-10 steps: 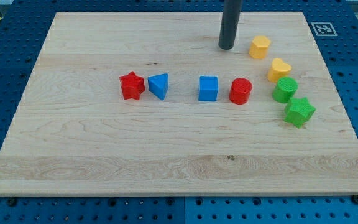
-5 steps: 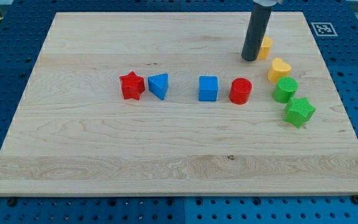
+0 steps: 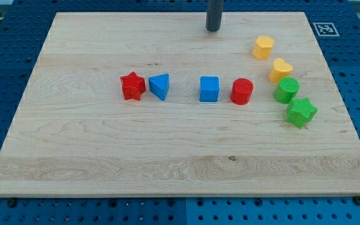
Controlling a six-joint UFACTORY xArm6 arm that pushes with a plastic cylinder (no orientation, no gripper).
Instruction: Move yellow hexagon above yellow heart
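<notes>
We see no jaws, only our tip (image 3: 213,29). Yellow hexagon (image 3: 262,47) lies right-below it, apart, just above yellow heart (image 3: 281,70).

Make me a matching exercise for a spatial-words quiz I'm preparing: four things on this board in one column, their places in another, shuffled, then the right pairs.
Things:
1. yellow hexagon
2. red star
3. green star
4. my tip

Places:
A. leftmost block in the middle row
B. just above and left of the yellow heart
C. near the board's top edge, clear of all blocks
D. lowest block in the column at the view's right

Pairs: 1-B, 2-A, 3-D, 4-C
</notes>
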